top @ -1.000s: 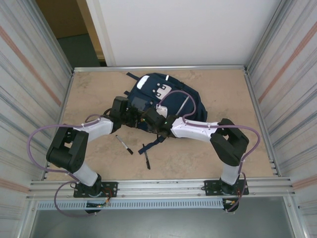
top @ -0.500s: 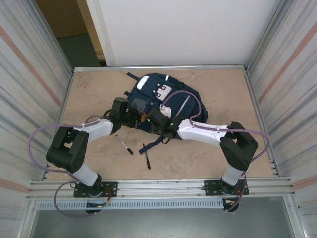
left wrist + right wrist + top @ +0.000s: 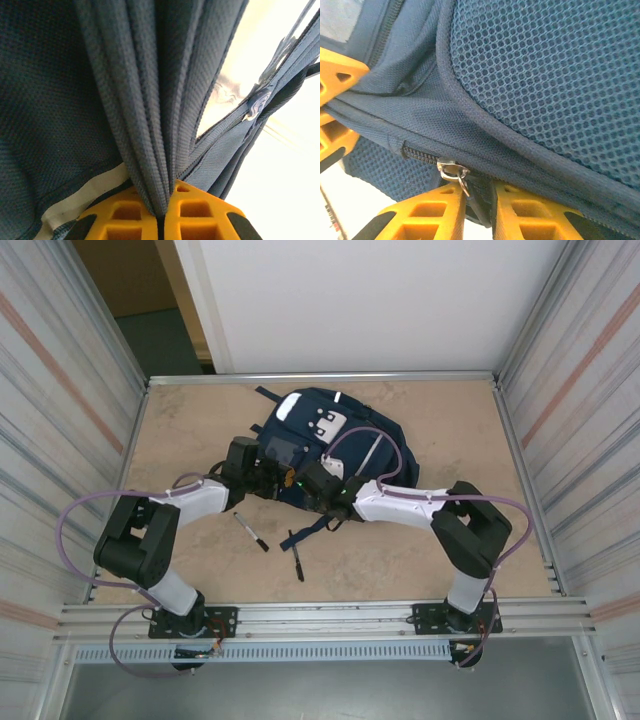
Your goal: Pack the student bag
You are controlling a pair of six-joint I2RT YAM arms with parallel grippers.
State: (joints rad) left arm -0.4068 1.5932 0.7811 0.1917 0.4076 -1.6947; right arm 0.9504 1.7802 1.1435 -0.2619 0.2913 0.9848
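Observation:
The student bag [image 3: 345,435] is a navy backpack lying flat on the table's far middle, white patches up. My left gripper [image 3: 268,477] is at its near-left edge, and the left wrist view has its yellow jaws [image 3: 161,212] shut on a bunched fold of the bag's fabric [image 3: 150,100]. Just to the right of it, my right gripper [image 3: 300,483] sits at the same edge. In the right wrist view its jaws [image 3: 479,205] stand narrowly apart on a dark zip pull tab [image 3: 481,197], under the metal slider [image 3: 451,169] of a closed zip. Mesh fabric [image 3: 545,75] lies above.
A white pen and a black pen [image 3: 251,531] [image 3: 297,557] lie on the table in front of the bag, between the arms. A loose dark strap [image 3: 318,526] trails from the bag toward them. Metal rails and walls bound the table on all sides.
The right arm's elbow has swung outward and partly back, and its gripper has nudged slightly toward the table's near edge. The left arm and the bag have stayed put.

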